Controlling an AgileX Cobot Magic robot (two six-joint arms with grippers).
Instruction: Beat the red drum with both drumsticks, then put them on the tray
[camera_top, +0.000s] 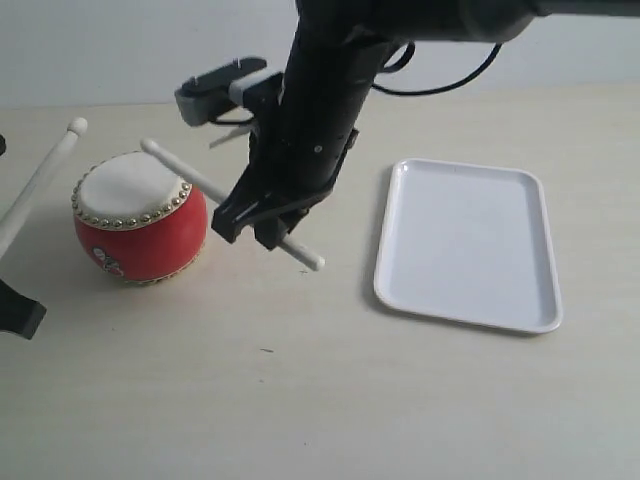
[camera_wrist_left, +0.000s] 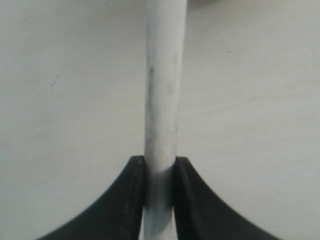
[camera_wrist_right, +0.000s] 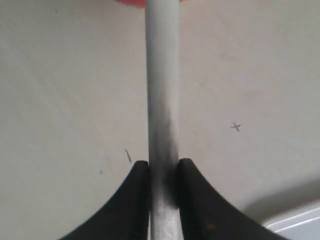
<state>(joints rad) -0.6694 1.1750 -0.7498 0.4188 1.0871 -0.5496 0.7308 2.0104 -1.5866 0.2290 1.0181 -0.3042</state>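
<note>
The red drum, with its cream skin and gold studs, stands at the left of the table. My right gripper is shut on one pale drumstick. That stick's round tip is just over the drum's far rim. In the right wrist view the fingers clamp this stick. My left gripper is shut on the other drumstick. This stick slants up from the left edge, its tip beyond the drum's left side. The white tray lies empty to the right.
A black part of the left arm pokes in at the lower left edge. The right arm's dark body and its cables reach down from the top centre, between the drum and the tray. A corner of the tray shows in the right wrist view.
</note>
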